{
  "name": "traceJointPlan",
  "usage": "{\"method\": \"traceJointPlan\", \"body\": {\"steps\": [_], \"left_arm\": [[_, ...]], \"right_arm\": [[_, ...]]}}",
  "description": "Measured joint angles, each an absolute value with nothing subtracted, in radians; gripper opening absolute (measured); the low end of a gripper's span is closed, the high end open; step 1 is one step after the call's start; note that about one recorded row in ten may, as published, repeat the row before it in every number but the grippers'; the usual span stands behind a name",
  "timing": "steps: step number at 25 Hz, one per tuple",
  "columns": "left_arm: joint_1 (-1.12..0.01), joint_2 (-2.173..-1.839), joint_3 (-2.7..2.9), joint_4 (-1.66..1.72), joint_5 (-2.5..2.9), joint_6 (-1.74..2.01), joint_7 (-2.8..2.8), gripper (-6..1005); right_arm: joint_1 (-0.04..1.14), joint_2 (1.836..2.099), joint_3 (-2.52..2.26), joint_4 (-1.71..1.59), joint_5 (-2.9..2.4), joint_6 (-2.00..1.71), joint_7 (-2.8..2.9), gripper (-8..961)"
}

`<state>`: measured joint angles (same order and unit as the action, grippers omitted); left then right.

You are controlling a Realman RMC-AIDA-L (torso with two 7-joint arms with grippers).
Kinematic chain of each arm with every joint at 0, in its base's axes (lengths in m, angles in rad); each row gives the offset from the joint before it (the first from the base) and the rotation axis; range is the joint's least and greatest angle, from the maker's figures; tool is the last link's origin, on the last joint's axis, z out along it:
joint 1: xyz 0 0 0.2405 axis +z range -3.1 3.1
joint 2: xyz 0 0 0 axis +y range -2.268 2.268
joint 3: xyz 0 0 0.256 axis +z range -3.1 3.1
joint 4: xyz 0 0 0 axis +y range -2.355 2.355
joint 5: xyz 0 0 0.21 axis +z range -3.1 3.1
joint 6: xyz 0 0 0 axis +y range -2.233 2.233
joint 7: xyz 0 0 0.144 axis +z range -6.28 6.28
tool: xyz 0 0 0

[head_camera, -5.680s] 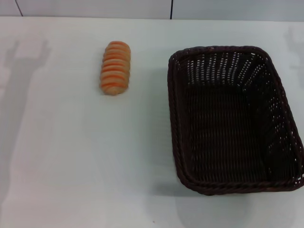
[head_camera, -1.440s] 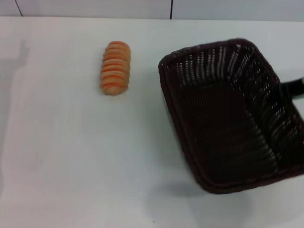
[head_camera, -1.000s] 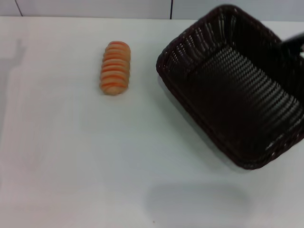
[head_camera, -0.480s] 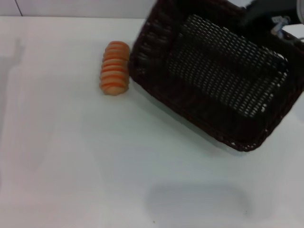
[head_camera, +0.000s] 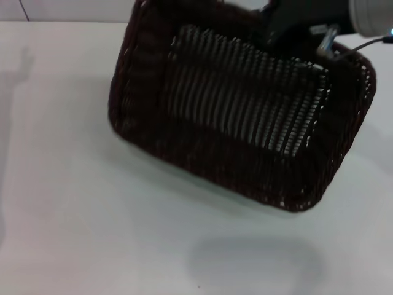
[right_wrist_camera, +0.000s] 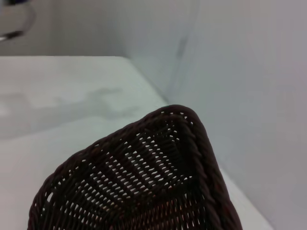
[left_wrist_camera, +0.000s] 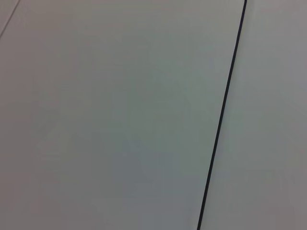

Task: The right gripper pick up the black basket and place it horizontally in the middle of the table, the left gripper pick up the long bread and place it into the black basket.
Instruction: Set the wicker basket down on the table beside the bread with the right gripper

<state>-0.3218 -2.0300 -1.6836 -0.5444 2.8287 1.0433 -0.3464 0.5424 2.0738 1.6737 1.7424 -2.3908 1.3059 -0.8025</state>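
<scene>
Right gripper sits at the far rim of the black basket, clamped on it; fingers themselves mostly hidden behind the weave. Basket is lifted off the table, tilted toward the camera, long axis running roughly left-right across mid-table, shadow on the tabletop below. Right wrist view shows one basket corner and braided rim. Long bread not visible, basket covers that area. Left gripper out of view.
</scene>
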Motion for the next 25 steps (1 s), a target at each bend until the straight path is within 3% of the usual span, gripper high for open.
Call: {"method": "traceJointPlan", "body": {"steps": [25], "left_arm": [[-0.332,-2.047,-1.717,-0.557,2.829,1.035,-0.316,864]], "right_arm": [[0.622,2.071,1.638,1.718,-2.315,1.655,-0.904,180]]}}
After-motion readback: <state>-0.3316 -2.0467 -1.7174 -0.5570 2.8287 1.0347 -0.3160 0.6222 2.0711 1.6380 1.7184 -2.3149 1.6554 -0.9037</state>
